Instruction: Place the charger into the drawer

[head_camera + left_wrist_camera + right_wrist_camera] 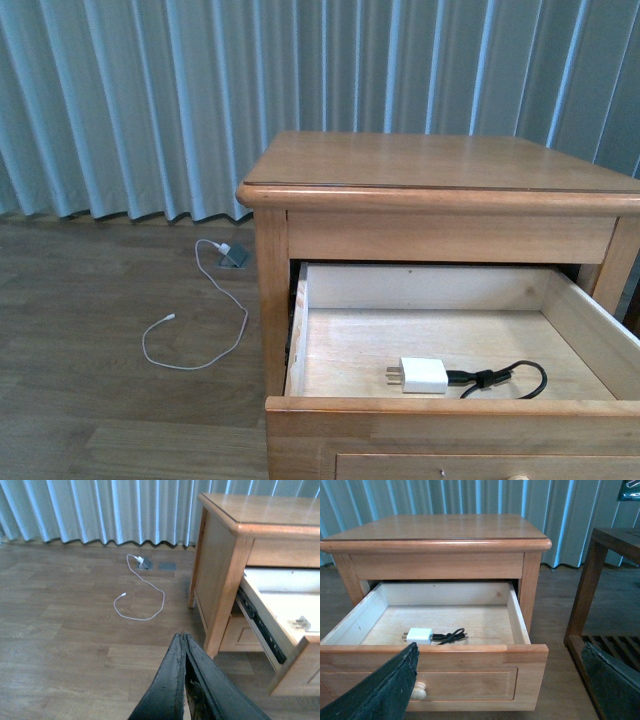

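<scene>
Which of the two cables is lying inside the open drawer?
The short black cable attached to the white charger; the long white cable lies on the floor by the curtain.

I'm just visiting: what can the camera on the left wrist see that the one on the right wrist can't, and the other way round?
Only the left wrist view shows the long white cable lying on the floor, the floor socket and the left gripper, closed. Only the right wrist view shows the round knob, a dark wooden stand off to one side, a looped black cable and the right gripper, wide open. Both show the nightstand, its open drawer, the charger lying inside, and the curtain.
</scene>
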You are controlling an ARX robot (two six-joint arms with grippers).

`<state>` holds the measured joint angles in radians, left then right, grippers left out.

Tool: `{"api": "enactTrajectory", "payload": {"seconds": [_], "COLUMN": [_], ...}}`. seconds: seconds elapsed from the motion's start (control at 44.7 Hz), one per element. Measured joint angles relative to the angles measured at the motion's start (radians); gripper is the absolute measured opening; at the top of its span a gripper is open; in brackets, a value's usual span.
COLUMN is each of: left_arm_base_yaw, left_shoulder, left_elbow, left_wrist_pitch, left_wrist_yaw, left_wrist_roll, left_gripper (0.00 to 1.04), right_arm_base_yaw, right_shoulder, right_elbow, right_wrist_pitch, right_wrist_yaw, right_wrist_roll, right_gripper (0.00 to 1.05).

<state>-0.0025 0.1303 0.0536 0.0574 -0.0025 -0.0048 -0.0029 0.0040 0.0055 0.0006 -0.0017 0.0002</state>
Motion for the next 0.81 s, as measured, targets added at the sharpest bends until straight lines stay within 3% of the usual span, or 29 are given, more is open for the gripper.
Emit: {"api": "enactTrajectory", "payload": {"seconds": [0.448,0.537,0.627,0.806], "left_arm_base_yaw": [0.0,0.0,0.0,0.0], "left_shoulder": [-0.126,-0.126,-0.126,-0.126], "left_elbow": [-0.041,-0.041,-0.041,-0.041], "left_wrist_pitch": [-0.059,-0.058,-0.059,-0.059], "left_wrist_yaw": [0.002,0.002,0.002,0.002], "left_wrist_roll": [0.0,0.0,0.0,0.0], "left_gripper": [0.04,0.04,0.2,0.48], "right_arm_base_yaw": [0.0,-0.008,0.016,0.089], "right_shoulder": [0.0,0.083,0.233,0.548], "right_elbow": [0.0,0.052,0.071,0.126], "right_wrist_pitch": [0.0,-0.15,-0.195,-0.079], "right_wrist_yaw": [-0.001,-0.087,-0.122,-0.131], "right_wrist_roll": [0.0,0.048,0.085,0.137], "right_gripper": [0.96,0.96,0.96,0.96]}}
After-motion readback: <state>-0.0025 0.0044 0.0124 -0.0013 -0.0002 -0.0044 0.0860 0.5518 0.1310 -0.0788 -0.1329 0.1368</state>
